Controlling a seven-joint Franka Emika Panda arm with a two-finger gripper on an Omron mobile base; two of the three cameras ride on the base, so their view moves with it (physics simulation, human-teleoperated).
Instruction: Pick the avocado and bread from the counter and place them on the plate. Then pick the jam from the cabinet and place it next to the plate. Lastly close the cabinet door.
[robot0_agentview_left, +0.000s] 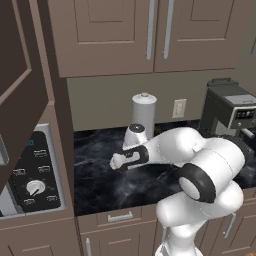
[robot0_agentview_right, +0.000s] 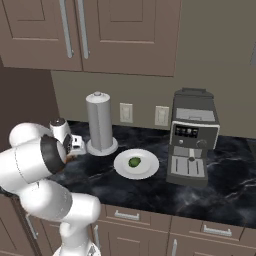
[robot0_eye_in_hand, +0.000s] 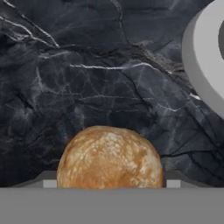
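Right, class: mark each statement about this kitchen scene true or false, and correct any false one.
1. The avocado lies on the plate. True.
2. The bread is on the plate too. False: in the hand view it sits close in front of the camera over the black counter, at the hand, apart from the plate.
3. The paper-towel holder stands to the left of the plate in the right base view. True.
4. The coffee machine stands between the holder and the plate. False: it stands on the plate's far side, to the right.
5. The two cabinet doors above the plate are open. False: they are shut.
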